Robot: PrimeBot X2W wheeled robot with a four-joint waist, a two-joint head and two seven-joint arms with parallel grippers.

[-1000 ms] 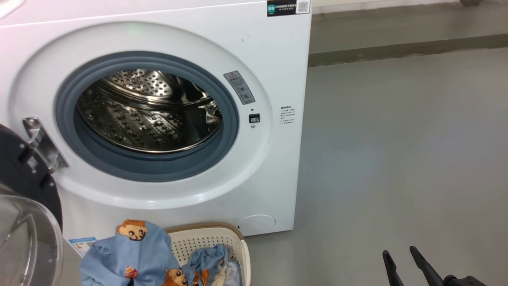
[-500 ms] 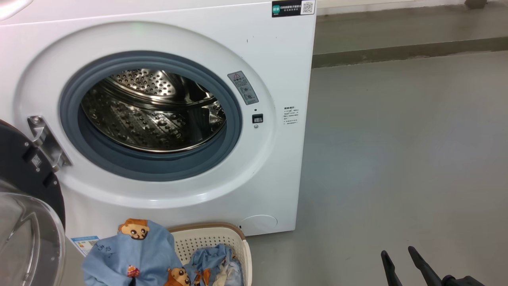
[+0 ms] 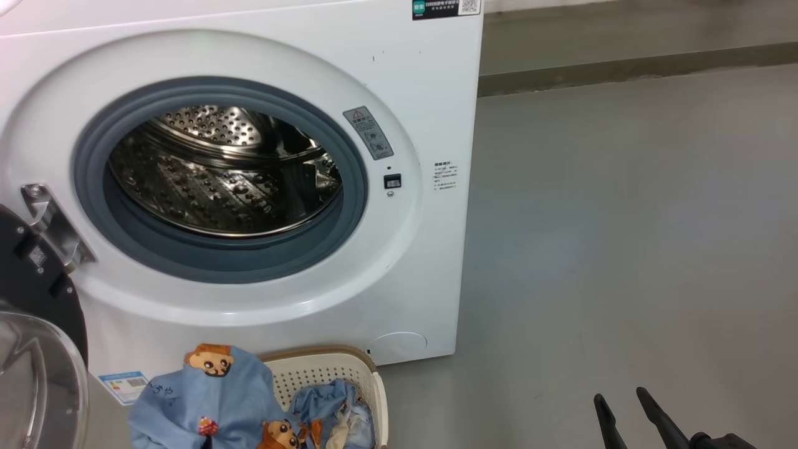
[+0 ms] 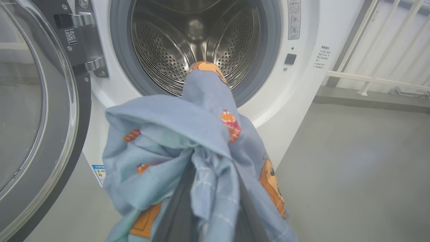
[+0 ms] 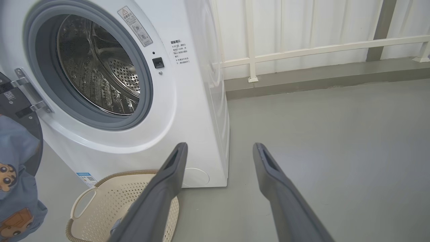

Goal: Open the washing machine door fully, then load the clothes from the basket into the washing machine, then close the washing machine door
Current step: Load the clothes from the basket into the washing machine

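A: Left hand (image 4: 201, 158)?
B: Pinched narrow on a blue garment (image 4: 201, 114), bunched mid-frame in the left wrist view, in front of the drum (image 4: 188, 40).
A: Right hand (image 5: 220, 148)?
B: Wide, holding nothing, lower right of head view, over the floor (image 3: 623, 218).
A: Other clothes (image 3: 340, 408)?
B: In the basket (image 3: 312, 374), bottom centre-left, just in front of the washing machine (image 3: 424, 93).
A: And the washing machine door (image 3: 37, 280)?
B: Stands open, left edge.
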